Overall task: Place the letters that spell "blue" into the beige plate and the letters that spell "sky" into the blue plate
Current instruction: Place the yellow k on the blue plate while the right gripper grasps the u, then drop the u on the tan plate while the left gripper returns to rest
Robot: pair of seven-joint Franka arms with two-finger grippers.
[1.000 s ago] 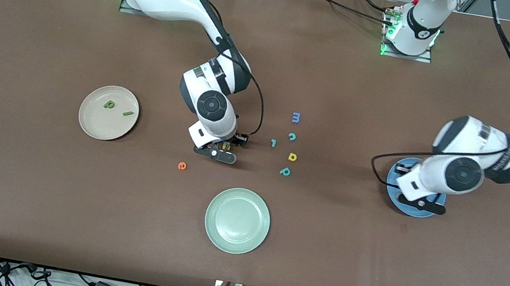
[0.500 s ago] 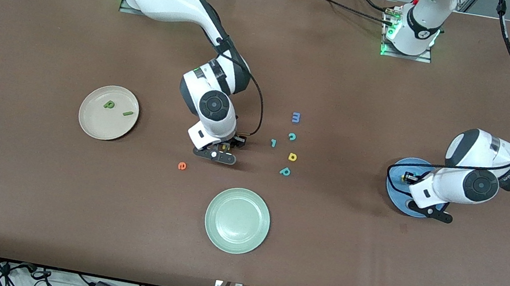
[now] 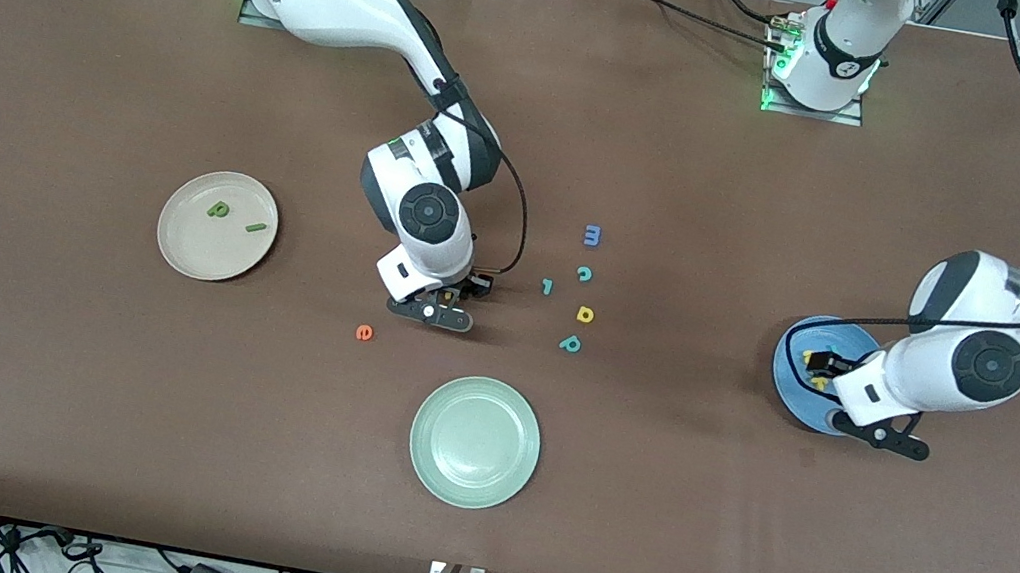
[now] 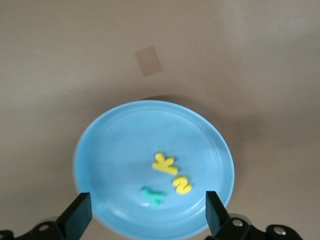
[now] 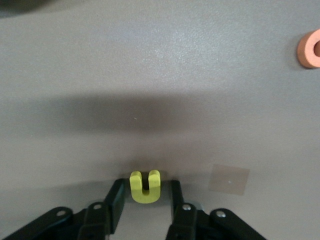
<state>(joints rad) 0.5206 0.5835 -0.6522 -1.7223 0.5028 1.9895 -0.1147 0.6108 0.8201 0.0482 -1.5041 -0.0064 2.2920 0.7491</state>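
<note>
Since the earlier frames the left arm has swung off toward its own end of the tabletop, and the left gripper [image 4: 145, 212] now hangs over the blue plate's [image 3: 791, 369] edge with its jaws spread wide and empty. All three sky letters are lying in that plate: yellow k [image 4: 164, 163], yellow s [image 4: 182, 185], teal y [image 4: 152, 196]. So that half looks finished to me.

Right gripper [image 5: 145, 200] is down at the tabletop in the middle, jaws closing in on either side of the yellow u [image 5: 145, 187]. Can't tell if they're actually pinching it yet. The orange-red e [image 3: 365, 333] sits on the tabletop a bit nearer the camera, still to go. Dark green b [image 3: 219, 209] and dark green l [image 3: 256, 228] are already in the beige plate [image 3: 181, 253].

What could go wrong: that u is tiny and thin, so if the jaws close off-centre it'll probably squirt out or tip sideways, and the pads are right at the surface so they might scrape. It could also stick to a pad at the drop.

Room-wise it's easy. Open tabletop between the u and the beige plate, nothing in the path. Leftover teal letters [image 3: 570, 343] and the pale green plate [image 3: 475, 441] are off to the side, and nothing's near the table edge.
</note>
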